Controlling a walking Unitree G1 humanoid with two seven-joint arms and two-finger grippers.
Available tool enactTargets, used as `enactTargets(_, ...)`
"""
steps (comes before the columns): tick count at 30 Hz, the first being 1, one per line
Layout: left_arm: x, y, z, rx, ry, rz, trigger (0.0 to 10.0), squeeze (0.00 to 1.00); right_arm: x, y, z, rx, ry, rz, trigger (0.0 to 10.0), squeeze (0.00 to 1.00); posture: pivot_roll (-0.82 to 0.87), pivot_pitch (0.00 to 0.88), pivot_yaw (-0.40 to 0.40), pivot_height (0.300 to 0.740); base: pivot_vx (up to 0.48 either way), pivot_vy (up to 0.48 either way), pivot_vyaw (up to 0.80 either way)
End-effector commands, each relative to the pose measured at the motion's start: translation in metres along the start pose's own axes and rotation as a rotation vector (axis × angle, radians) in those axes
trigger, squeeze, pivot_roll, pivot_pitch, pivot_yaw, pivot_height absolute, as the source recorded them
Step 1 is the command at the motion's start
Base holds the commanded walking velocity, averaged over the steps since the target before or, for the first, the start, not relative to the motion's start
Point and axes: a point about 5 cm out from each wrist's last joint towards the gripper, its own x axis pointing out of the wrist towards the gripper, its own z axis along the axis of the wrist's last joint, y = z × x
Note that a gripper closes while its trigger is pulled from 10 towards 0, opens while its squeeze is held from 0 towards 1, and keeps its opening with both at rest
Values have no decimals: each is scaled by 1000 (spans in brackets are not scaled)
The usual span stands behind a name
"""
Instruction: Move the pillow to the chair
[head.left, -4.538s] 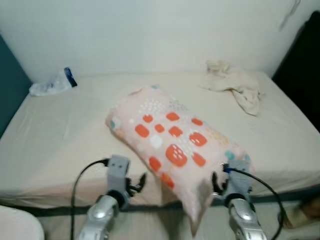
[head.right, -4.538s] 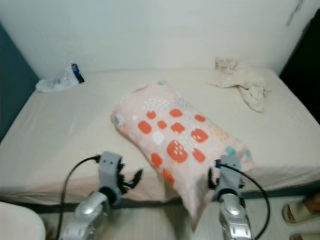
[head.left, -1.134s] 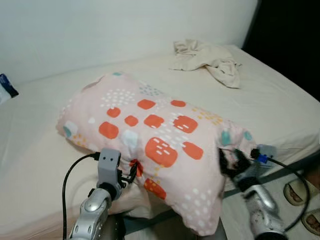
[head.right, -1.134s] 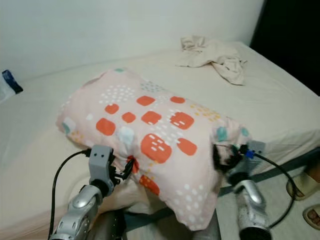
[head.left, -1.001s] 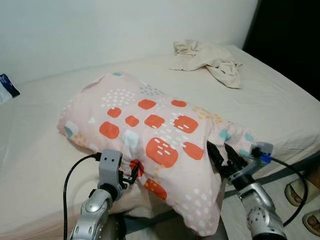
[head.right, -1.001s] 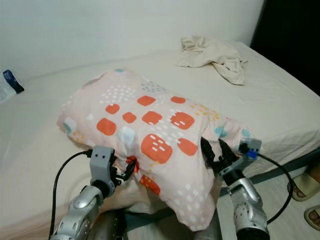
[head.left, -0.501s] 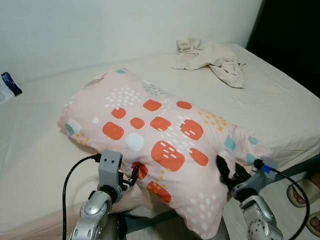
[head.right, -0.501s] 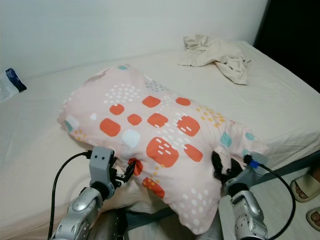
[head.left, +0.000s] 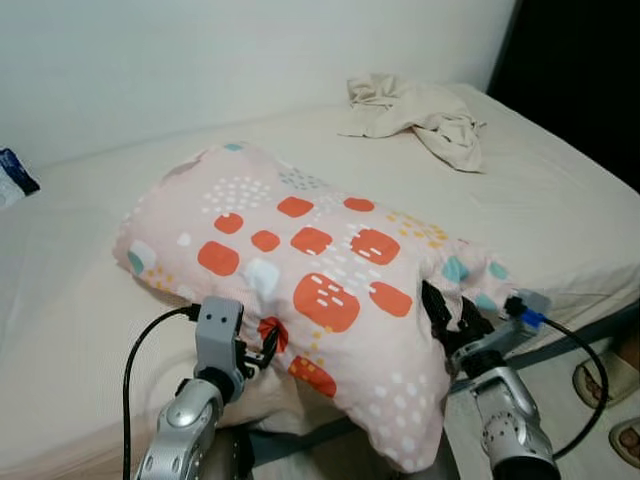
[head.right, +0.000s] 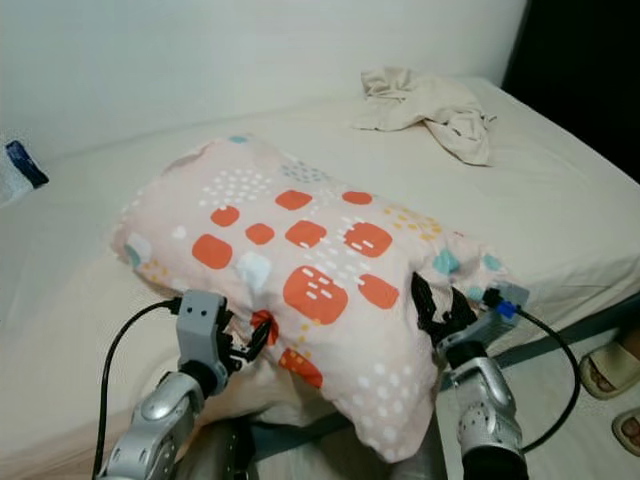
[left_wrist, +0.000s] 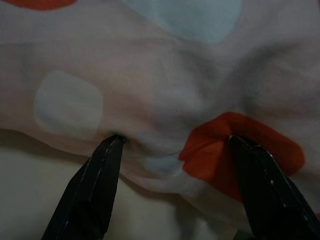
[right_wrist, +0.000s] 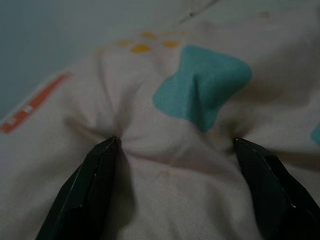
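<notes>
A bed (head.left: 90, 300) with a cream sheet stands against a pale wall, with a dark opening at the far right. A crumpled beige cloth (head.left: 420, 108) lies at the far right of the bed, and a plastic packet (head.left: 10, 178) at the far left edge. A pink pillow (head.left: 300, 270) with orange and teal patches lies across the near middle of the bed, its near corner hanging over the edge. The left pincer (head.left: 262, 345) presses into the pillow's near side, fingers spread, fabric bunched between them. The right pincer (head.left: 447, 315) digs into the pillow's right end, fingers likewise spread around a fold.
</notes>
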Motion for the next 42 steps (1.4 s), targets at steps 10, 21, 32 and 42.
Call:
enactTargets(10, -7, -11, 10, -123, -17, -110, 10000, 0, 1, 9, -48, 95, 186, -40, 10000, 0, 25, 215, 94, 570, 0, 0, 0)
enactTargets(21, -13, -3, 5, -483, 95, -187, 10000, 0, 14, 25, -48, 73, 179, 42, 10000, 0, 24, 228, 101, 570, 0, 0, 0)
enactTargets(32, -10, 3, -15, -555, 221, 66, 10000, 0, 17, 25, -38, 32, 138, 63, 10000, 0, 10, 238, 97, 570, 0, 0, 0)
enactTargets(42, -8, 23, -10, -877, 134, 198, 10000, 0, 19, 30, -38, 26, 131, 88, 10000, 0, 11, 237, 92, 570, 0, 0, 0)
